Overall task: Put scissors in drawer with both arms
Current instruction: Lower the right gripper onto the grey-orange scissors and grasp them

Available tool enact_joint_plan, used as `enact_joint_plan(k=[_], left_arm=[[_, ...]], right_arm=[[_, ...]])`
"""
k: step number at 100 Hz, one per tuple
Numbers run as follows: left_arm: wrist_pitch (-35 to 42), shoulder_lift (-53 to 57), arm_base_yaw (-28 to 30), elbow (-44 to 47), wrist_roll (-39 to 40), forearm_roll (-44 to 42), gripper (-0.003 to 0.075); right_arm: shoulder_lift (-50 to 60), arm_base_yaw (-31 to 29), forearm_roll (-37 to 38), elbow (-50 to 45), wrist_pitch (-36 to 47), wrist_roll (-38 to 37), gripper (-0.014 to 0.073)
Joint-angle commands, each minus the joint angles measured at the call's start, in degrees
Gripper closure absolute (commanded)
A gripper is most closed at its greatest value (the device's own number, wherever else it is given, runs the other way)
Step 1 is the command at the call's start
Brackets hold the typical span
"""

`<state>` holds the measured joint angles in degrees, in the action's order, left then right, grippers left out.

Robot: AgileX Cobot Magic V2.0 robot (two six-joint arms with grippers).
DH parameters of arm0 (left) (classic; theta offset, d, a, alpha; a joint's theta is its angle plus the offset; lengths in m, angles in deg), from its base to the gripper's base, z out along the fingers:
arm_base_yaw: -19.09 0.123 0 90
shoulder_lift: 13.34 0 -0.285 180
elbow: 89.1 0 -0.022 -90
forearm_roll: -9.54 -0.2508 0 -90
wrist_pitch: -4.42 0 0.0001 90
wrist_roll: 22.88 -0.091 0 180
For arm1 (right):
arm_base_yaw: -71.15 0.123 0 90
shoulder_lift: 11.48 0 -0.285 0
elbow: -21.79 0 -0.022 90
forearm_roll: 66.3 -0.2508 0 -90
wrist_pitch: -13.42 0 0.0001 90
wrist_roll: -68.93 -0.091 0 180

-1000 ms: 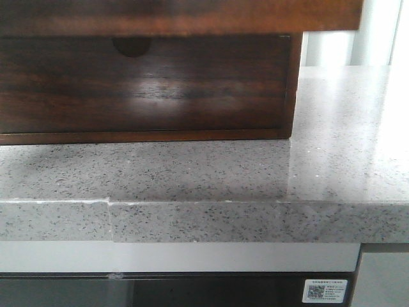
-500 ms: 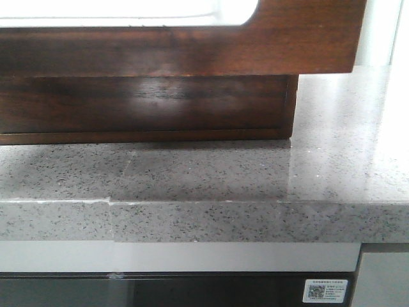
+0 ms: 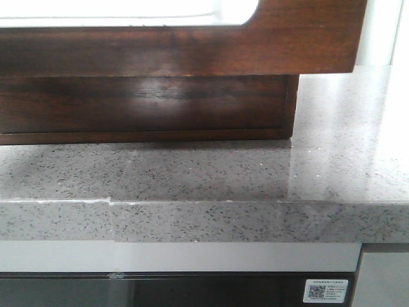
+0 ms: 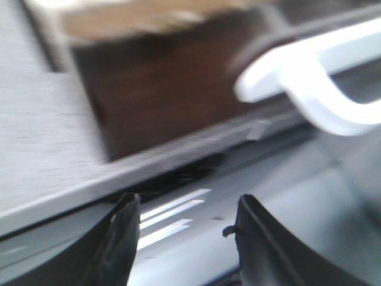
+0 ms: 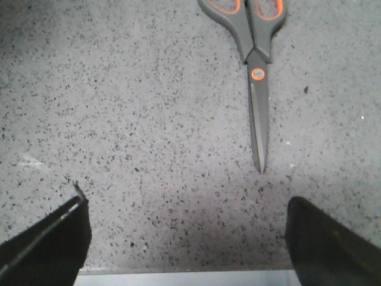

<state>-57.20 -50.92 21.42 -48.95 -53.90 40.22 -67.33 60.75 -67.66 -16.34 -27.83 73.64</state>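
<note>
The drawer [image 3: 300,45] is dark brown glossy wood with a wide white rounded-corner area [image 3: 128,11] along its top edge. In the front view it stands out over the lower dark wooden front [image 3: 160,102]. Grey scissors with orange-lined handles [image 5: 256,71] lie flat and closed on the speckled counter, blades pointing toward my right gripper [image 5: 184,208]. That gripper is open and empty, apart from the blade tips and near the counter's edge. My left gripper [image 4: 187,208] is open and empty in a blurred view, near dark wood [image 4: 166,89]. Neither gripper shows in the front view.
The grey speckled stone counter [image 3: 255,173] carries the wooden cabinet, with bare counter to its right [image 3: 345,128]. A white curved handle [image 4: 309,77] shows past the left fingers. Below the counter edge [image 3: 192,220] are a white strip and a dark panel.
The drawer front with the white area has come forward and now covers the lower front's half-round notch. In the last half second it has barely moved.
</note>
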Motion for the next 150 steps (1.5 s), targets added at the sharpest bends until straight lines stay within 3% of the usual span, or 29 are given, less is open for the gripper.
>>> enact_joint_plan(k=[1, 21, 35, 56, 79, 103, 133, 150], left_arm=[[3.3, 0.6, -1.0, -3.9, 4.2, -4.1, 0.0384], [7.2, 0.6, -7.4, -4.9, 7.7, -12.9, 0.0398], [10.5, 0.6, -10.1, -4.9, 10.2, -18.7, 0.0433], [12.6, 0.6, -10.3, -4.9, 10.2, -18.7, 0.0481], [12.7, 0.6, -10.3, -4.9, 10.2, -18.7, 0.0482], [13.1, 0.6, -10.3, -4.9, 10.2, -18.7, 0.0482], [13.6, 0.6, -10.3, -4.9, 10.2, -18.7, 0.0482], [13.6, 0.6, -10.3, -4.9, 10.2, -18.7, 0.0482]], right_arm=[[-0.8, -1.9, 0.9, 2.3, 2.1, -0.8, -0.0004], [-8.4, -10.6, -0.2, 7.2, -1.4, -0.7, -0.0003], [-16.6, -10.7, -0.2, 12.5, -4.6, 1.8, -0.0003], [-28.6, -10.6, -0.2, 22.5, -9.4, 3.5, -0.0003], [-39.2, -10.6, -1.2, 32.8, -15.0, 5.9, 0.0002], [-46.2, -10.6, -3.7, 38.8, -16.9, 9.0, 0.0152], [-49.6, -9.0, -3.7, 40.3, -17.1, 11.8, 0.0201], [-50.5, -8.9, -3.6, 40.3, -17.5, 11.9, 0.0299]])
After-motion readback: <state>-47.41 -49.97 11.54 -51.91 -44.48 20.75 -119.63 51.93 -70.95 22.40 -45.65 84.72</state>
